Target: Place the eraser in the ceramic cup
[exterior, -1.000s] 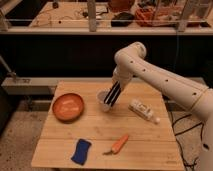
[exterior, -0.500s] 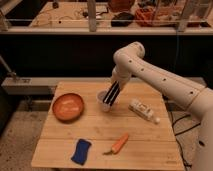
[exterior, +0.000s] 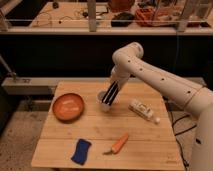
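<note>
The eraser [exterior: 109, 95], a long black block with pale stripes, hangs tilted from my gripper [exterior: 113, 87] at the end of the white arm. Its lower end sits at the mouth of the ceramic cup [exterior: 102, 103]. The cup is small and pale and stands upright near the middle back of the wooden table [exterior: 100, 131], partly hidden behind the eraser. The gripper is shut on the eraser's upper end, just above and to the right of the cup.
A wide orange bowl [exterior: 68, 106] stands to the left of the cup. A white bottle [exterior: 144, 111] lies to its right. A carrot [exterior: 119, 143] and a blue sponge pad [exterior: 81, 151] lie near the front edge. A dark shelf runs behind the table.
</note>
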Tool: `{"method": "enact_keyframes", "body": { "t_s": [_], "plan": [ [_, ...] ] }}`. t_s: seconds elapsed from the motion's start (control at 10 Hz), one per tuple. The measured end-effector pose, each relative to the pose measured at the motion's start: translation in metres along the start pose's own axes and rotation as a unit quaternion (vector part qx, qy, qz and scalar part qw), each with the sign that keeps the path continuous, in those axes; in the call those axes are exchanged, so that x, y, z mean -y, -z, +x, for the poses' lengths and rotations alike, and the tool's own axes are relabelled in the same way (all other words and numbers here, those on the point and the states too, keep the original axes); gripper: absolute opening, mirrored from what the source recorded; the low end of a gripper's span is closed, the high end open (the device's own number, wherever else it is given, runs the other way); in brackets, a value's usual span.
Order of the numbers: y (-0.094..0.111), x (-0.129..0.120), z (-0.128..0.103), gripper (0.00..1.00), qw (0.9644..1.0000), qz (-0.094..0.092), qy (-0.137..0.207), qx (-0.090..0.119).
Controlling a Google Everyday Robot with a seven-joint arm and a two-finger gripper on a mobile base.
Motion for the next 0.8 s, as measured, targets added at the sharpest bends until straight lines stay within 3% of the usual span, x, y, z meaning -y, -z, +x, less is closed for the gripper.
{"method": "enact_keyframes", "body": {
  "t_s": [0.8],
  "plan": [
    [-0.0032, 0.0063, 0.0027, 0.03, 1.0000, 0.001, 0.002, 0.005]
  ]
}}
